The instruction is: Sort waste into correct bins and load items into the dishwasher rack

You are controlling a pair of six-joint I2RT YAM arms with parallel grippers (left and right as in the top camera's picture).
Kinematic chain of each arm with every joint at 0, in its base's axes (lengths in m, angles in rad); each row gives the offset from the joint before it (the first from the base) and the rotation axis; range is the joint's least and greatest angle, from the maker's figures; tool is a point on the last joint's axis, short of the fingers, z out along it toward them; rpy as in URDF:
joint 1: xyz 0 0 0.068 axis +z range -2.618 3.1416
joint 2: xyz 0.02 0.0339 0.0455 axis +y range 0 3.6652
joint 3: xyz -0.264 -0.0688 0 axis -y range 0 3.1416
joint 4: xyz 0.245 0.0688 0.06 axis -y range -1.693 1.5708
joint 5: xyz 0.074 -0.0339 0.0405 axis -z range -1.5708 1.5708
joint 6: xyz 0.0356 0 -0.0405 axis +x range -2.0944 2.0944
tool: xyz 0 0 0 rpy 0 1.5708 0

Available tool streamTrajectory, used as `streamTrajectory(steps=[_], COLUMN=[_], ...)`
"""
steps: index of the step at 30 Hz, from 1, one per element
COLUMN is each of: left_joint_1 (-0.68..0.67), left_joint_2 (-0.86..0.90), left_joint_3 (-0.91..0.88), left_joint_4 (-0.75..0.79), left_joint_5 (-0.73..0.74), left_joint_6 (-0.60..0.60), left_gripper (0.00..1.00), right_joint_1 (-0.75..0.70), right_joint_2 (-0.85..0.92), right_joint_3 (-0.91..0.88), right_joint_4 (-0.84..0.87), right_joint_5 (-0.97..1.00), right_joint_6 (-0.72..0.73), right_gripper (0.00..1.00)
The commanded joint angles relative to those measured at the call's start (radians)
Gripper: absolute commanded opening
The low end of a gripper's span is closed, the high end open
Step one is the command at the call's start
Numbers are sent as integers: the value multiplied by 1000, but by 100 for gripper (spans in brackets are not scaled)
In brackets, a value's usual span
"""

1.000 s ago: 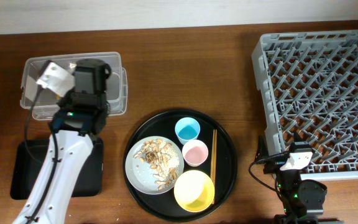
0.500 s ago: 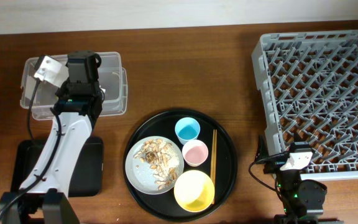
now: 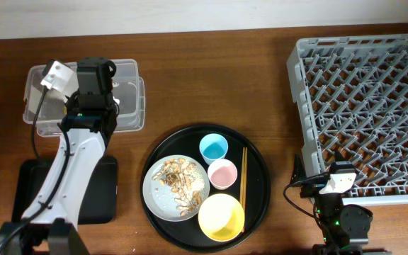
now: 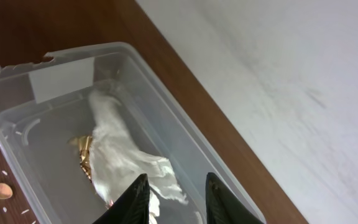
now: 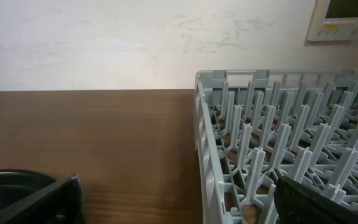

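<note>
Jaws of left gripper [image 4: 176,190] parted, empty; right gripper [image 5: 179,199] jaws wide, empty. Wrapper [image 4: 120,155] lies in tub [image 4: 61,78], 10 o'clock on worktop. Lift straight clear of rim before swinging toward plate [image 3: 156,204].

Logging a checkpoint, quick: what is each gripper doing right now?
Left gripper: open, empty, above the wrapper in the clear tub.
Right gripper: open, holding nothing.
</note>
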Motion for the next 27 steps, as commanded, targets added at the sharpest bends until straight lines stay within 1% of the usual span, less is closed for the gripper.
streamTrajectory(steps=[1,2,3,4,5,7,8,9,10,11,12,17,18,21,24,27], left_joint_1=[-43,-52,-61,-70,-77,-87,-90,-90,-90,-90,-90,-90,-95,-117,-146,-180], left_joint_2=[-143,-172,-205,-247,-283,-352,-389,-414,-433,-448,-455,-432,-416,-392,-373,-349], left_joint_3=[15,15,15,15,15,15,14,14,14,14,14,3,-3,-12,-13,-13], left_joint_4=[-19,-39,-72,-124,-176,-289,-360,-420,-473,-537,-599,-832,-884,-914,-928,-906], left_joint_5=[51,74,101,137,170,254,303,344,382,435,486,691,739,803,804,795], left_joint_6=[129,143,146,146,146,146,146,145,145,145,145,146,162,244,245,242], left_gripper=[34,36,50,60,66,72,81,86,87,95,99,99,99,99,99,99], right_joint_1=[-2,-2,-2,-2,-2,-2,-2,-2,-2,-2,-2,-2,-2,-2,-2,-2], right_joint_2=[-8,-8,-8,-8,-8,-8,-8,-8,-8,-8,-8,-8,-8,-8,-8,-8], right_joint_3=[-5,-5,-5,-5,-5,-5,-5,-5,-5,-5,-5,-5,-5,-5,-5,-5], right_joint_4=[-5,-5,-5,-5,-5,-5,-5,-5,-5,-5,-5,-5,-5,-5,-5,-5], right_joint_5=[4,4,4,4,4,4,4,4,4,4,4,4,4,4,4,4], right_joint_6=[4,4,4,4,4,4,4,4,4,4,4,4,4,4,4,4], right_gripper=[99,99,99,99,99,99,99,99,99,99,99,99,99,99,99,99])
